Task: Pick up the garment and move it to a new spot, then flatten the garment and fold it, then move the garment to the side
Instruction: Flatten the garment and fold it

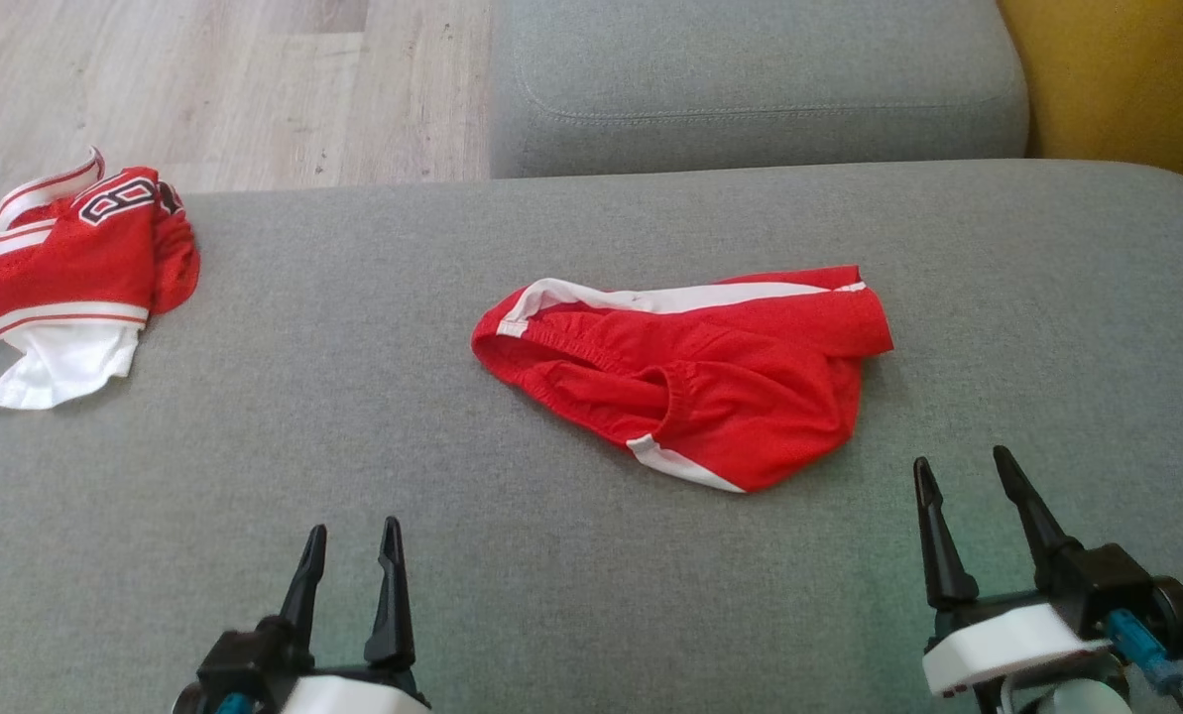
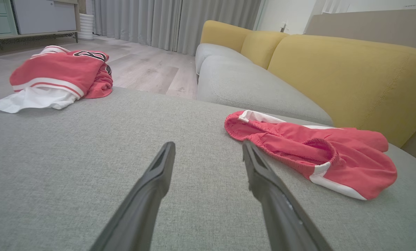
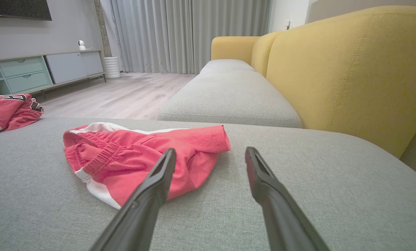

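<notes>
Curtains (image 3: 194, 35) and yellow backrest (image 3: 333, 69) show from the wrists; overhead, left pincer (image 1: 353, 526) and right pincer (image 1: 963, 458) gape before red shorts (image 1: 690, 367).

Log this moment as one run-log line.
stage: before pickup | red shorts: crumpled, untouched | left gripper: jaws open, empty | right gripper: jaws open, empty, nearer shorts

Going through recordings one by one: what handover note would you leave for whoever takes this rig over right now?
Left tool: open, empty, over the near side of the grey cushion.
Right tool: open, empty, just short of the red shorts, not touching.
The shorts lie crumpled mid-cushion. A red and white jersey lies bunched at the cushion's left edge.
Done: nothing yet on the shorts.
Left: pick up, move, flatten, fold, set aside.
</notes>
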`<state>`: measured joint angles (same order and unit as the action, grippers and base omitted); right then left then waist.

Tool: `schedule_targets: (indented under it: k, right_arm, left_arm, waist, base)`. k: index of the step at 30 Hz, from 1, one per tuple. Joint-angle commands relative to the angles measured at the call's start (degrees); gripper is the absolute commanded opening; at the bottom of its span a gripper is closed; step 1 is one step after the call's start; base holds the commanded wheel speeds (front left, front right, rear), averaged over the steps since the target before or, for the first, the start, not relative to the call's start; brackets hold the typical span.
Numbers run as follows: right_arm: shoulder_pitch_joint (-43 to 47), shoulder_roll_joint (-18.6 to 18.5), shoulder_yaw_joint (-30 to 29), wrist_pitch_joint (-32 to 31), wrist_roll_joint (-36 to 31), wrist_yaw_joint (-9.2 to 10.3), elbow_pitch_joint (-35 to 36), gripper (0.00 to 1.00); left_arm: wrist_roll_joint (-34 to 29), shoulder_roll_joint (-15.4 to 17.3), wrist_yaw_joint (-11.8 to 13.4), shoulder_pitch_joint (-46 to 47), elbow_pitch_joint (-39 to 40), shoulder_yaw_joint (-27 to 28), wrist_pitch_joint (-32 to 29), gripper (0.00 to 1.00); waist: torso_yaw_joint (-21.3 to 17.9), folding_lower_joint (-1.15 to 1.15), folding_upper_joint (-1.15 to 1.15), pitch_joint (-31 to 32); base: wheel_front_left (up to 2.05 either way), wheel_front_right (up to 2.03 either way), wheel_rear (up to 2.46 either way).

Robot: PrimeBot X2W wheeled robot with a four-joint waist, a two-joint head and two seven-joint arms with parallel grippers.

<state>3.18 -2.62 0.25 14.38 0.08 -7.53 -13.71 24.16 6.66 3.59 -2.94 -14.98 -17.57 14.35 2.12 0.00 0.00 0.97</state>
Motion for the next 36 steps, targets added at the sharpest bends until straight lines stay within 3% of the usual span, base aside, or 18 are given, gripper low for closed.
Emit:
schedule_targets:
  k: [1, 13, 23, 36]
  right_arm:
    - [-1.3, -0.3, 1.5, 0.6, 0.2, 0.04, 1.7, 1.0]
    - [-2.0, -0.3, 1.3, 0.6, -0.1, 0.04, 2.2, 1.0]
    - [-5.4, -0.3, 2.0, 0.6, -0.8, 0.04, 3.2, 1.0]
    - [-12.3, -0.3, 4.2, 0.6, -1.3, 0.04, 4.3, 1.0]
  left_arm:
    - [-0.1, 0.7, 0.4, 1.6, 1.9, 1.5, 0.2, 1.0]
    - [-0.4, 1.1, 1.2, 3.5, 3.0, 0.7, -1.1, 1.0]
    - [-2.3, -0.1, 0.3, 13.6, 2.1, -2.8, -5.8, 1.0]
    - [4.0, -3.2, -1.9, 31.2, -11.2, -3.6, -12.2, 1.0]
  waist:
    - [0.0, 0.0, 0.0, -0.1]
    - [-0.2, 0.0, 0.0, -1.7]
    - [-1.7, 0.0, 0.0, -6.3]
    - [-7.3, 0.0, 0.0, -17.3]
  base:
    - [0.0, 0.0, 0.0]
    - [0.0, 0.0, 0.0]
    - [0.0, 0.0, 0.0]
    - [0.0, 0.0, 0.0]
